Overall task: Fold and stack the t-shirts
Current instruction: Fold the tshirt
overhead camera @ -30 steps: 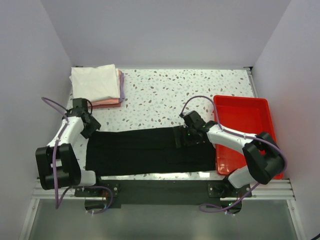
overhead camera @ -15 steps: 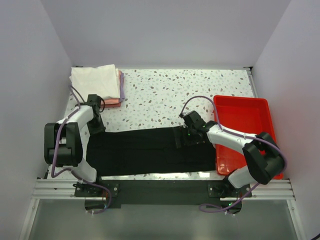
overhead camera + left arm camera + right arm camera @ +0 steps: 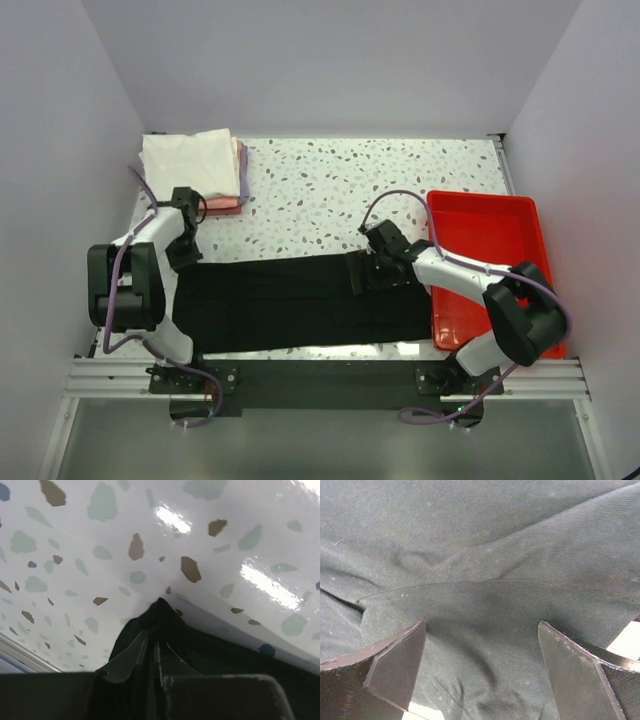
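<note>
A large black t-shirt (image 3: pixel 290 300) lies folded into a long band across the near part of the table. My left gripper (image 3: pixel 183 258) is at its far left corner. In the left wrist view that gripper (image 3: pixel 152 645) is shut on the pinched black corner (image 3: pixel 160 611), which rises slightly off the speckled table. My right gripper (image 3: pixel 372 272) hovers low over the band's far edge, right of centre. It stands open (image 3: pixel 482 635), its fingers (image 3: pixel 395 667) wide apart above the black cloth (image 3: pixel 480 555). A stack of folded t-shirts (image 3: pixel 192 165), white on top of pink and lavender, sits at the far left corner.
A red plastic tray (image 3: pixel 490 250) stands at the right edge of the table, under the right arm's forearm. The speckled white tabletop (image 3: pixel 340 185) stretches behind the black shirt. White walls close in on the left, right and back.
My left arm has swung in, bringing its gripper onto the black shirt's far left corner, and the jaws have closed on the cloth. The right gripper has hardly moved.
</note>
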`<action>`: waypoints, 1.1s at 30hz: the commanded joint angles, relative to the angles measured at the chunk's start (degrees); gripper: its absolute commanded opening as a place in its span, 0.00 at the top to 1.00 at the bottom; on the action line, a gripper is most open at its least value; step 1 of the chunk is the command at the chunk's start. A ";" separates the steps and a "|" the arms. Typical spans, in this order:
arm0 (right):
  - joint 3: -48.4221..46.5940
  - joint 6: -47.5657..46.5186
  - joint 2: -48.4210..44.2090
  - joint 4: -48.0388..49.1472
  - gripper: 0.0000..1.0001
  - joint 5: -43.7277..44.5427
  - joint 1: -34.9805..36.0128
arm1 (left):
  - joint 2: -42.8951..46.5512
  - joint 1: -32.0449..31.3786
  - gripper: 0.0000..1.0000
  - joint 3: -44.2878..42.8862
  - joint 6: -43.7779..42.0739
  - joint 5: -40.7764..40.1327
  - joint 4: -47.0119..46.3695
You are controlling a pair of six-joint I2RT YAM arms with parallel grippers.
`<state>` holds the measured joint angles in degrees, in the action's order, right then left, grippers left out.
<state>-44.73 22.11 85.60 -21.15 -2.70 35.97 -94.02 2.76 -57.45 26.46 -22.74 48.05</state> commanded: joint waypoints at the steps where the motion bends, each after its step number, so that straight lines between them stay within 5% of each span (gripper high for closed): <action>1: 2.10 0.48 5.62 -3.90 0.01 2.52 -2.30 | 1.38 4.51 0.90 -3.37 3.34 -6.35 2.31; 7: 2.28 1.45 8.97 -3.73 0.01 2.08 -4.59 | 1.65 8.30 0.91 -3.98 3.51 -3.90 1.08; 11: 2.19 1.36 9.32 -3.81 0.01 1.73 -5.03 | 1.99 11.12 1.00 -3.99 2.55 3.30 -0.85; 20: 2.54 1.27 8.53 -3.81 0.01 1.56 -5.64 | 10.34 23.06 1.00 -0.03 -1.32 33.25 -10.08; 27: 2.37 0.66 8.70 -3.90 0.01 0.85 -5.91 | 4.99 28.17 1.00 1.38 -4.84 48.31 -10.61; 30: 2.28 0.22 7.92 -3.99 0.01 0.77 -5.91 | 3.14 28.17 0.75 -0.90 -5.46 47.98 -9.04; 33: 2.10 -0.05 6.78 -4.16 0.01 1.38 -5.99 | 4.72 28.26 0.66 -3.54 -3.53 39.65 -7.28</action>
<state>-46.92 23.94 88.75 -18.76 -5.76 31.38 -91.18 30.37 -56.42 22.92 20.43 40.95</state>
